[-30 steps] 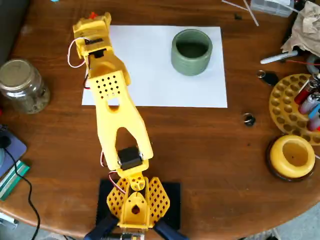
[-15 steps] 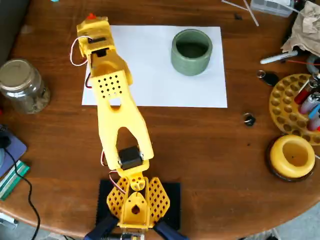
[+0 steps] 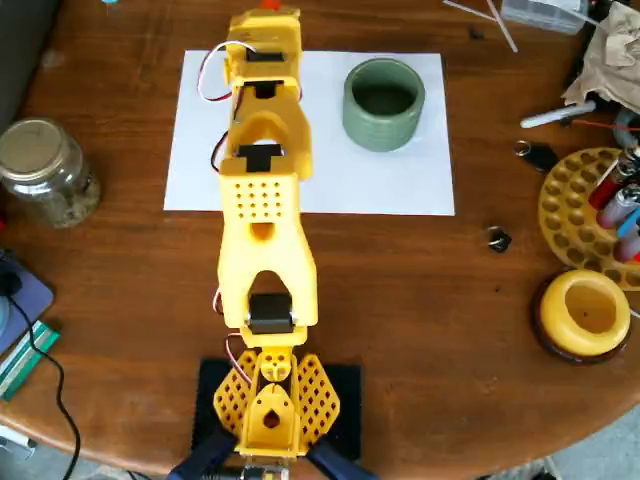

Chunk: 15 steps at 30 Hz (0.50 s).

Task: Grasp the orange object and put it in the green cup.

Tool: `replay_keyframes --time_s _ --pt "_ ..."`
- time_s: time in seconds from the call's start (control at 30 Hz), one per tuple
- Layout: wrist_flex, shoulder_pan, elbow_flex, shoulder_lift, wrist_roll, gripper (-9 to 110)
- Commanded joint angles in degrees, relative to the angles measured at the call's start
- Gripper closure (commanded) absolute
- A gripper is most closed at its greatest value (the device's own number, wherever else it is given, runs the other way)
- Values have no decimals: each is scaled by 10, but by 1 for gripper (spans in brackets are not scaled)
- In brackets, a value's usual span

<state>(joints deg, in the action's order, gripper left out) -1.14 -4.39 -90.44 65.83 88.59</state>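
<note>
The table (image 3: 420, 300) carries a white sheet (image 3: 380, 180), over which the arm (image 3: 262, 200) stretches. The cup (image 3: 384, 103) stands on the sheet, right of the gripper (image 3: 265, 12). An orange bit (image 3: 266, 7) peeks out at the gripper's tip; whether the jaws clamp it is hidden.

One overhead camera looks straight down — whole table (image 3: 420, 300) in frame.

No readable text, no labels, no brand marks, no numbers, white sheet (image 3: 370, 150) blank
</note>
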Motion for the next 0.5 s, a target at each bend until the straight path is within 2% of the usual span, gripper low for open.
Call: replay_keyframes --time_s 0.0,0.47 --pt "-41 33 -58 88 -15 102" --pt "-69 149 -223 235 -19 102"
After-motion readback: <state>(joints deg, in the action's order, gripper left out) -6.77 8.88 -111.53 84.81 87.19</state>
